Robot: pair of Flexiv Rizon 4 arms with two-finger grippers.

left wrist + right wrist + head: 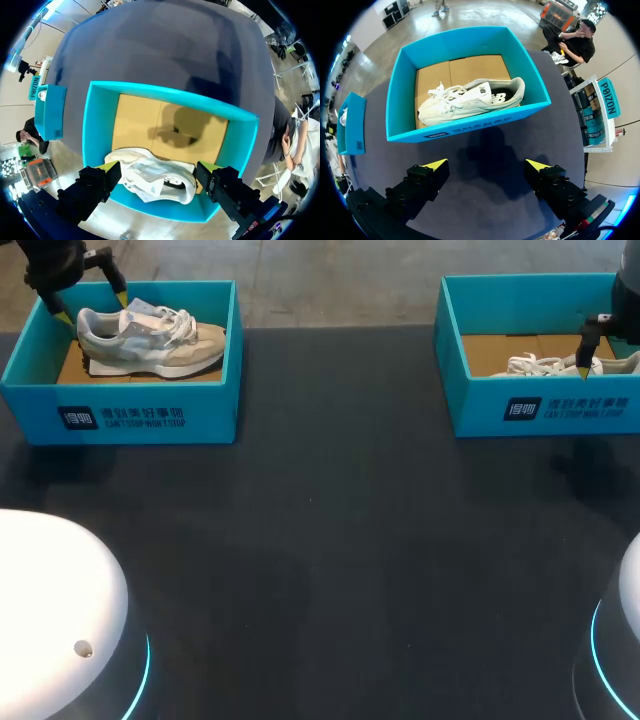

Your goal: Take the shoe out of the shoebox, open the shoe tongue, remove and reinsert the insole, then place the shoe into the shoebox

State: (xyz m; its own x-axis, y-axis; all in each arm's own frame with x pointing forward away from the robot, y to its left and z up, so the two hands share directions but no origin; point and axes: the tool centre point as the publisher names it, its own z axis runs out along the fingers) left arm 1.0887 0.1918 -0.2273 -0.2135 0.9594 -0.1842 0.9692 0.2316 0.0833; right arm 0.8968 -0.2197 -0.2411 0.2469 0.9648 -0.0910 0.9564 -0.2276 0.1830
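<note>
- Our left claw (159, 169) is spread wide and holds nothing. Its fingers straddle the heel end of the grey-beige shoe (150, 340), which lies inside the left shoebox (97, 125). We judge it is set there to grip the shoe and lift it out.
- Our right claw (487, 164) is also wide and empty. It hangs over the desk (485, 145), short of the right shoebox (470, 124), which has a white shoe (465, 100) inside.
- The head view puts the boxes upper left and upper right. The wrist views show the finger gaps plainly.

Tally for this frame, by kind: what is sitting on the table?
Shoeboxes: 2 (left shoebox, right shoebox)
Shoes: 2 (grey-beige shoe in the left shoebox, white shoe in the right shoebox)
Total: 4
</note>
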